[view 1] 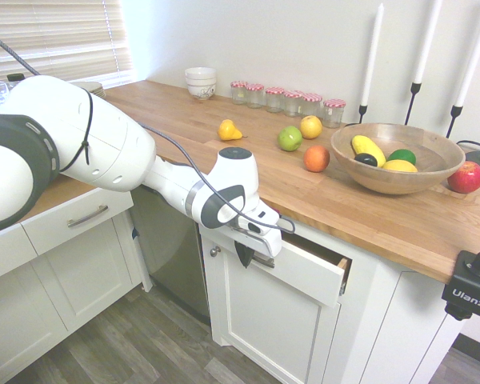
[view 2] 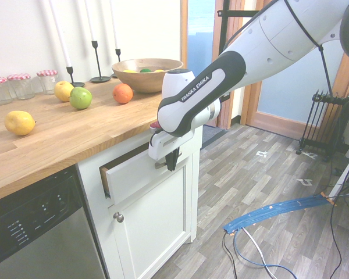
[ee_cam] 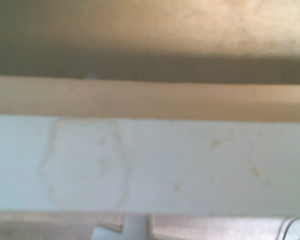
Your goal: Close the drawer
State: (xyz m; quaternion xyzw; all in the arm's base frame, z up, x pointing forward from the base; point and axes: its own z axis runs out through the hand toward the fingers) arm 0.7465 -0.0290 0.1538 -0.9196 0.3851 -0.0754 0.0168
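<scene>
White drawer [view 1: 304, 272] is seen nearly shut under the wooden table [view 1: 368, 212], only a narrow gap left open. Claw [view 1: 244, 254] is pressed together, pointed down, set against the drawer front by its handle. Nothing is pinched.

The white arm [view 1: 104, 156] reaches out almost level, and its wrist bends so that the gripper [view 1: 244, 254] points straight down. The two dark fingers [view 2: 171, 160] below the hand are pressed together, with nothing between them.
</scene>
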